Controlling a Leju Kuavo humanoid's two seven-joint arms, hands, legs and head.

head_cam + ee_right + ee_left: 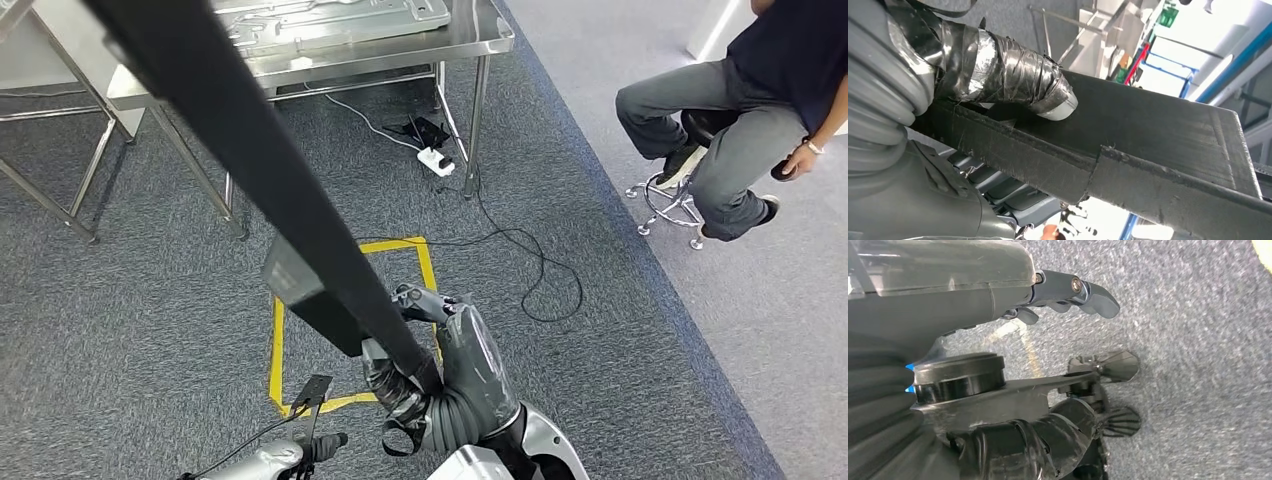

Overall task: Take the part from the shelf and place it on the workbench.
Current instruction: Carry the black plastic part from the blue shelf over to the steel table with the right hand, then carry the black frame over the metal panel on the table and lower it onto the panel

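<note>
black, long and flat: the part (250, 150) is a matte beam in the right hand (455, 375), running from above the fingers up and away across the head view. right hand fingers wrap it; a tape-wrapped thumb (1013, 75) presses the beam's broad face while darker fingers (1008, 192) close on the opposite side, seen in the right wrist view. the beam's near end juts just past the hand's grip.

left hand (1068, 292) hangs low over grey carpet (130, 330); its fingers stand open, nothing between them.

beyond the right fingertips, a rectangle of yellow floor tape (276, 345) on the carpet. further out, a stainless steel workbench (460, 35) with a metal panel (330, 18) lying on it. a white power strip (437, 160) near its leg, black cable (530, 270) looping across the carpet.

off to the right hand's outer side, well apart, a person (750, 110) sits on a chrome-based stool (670, 200).
</note>
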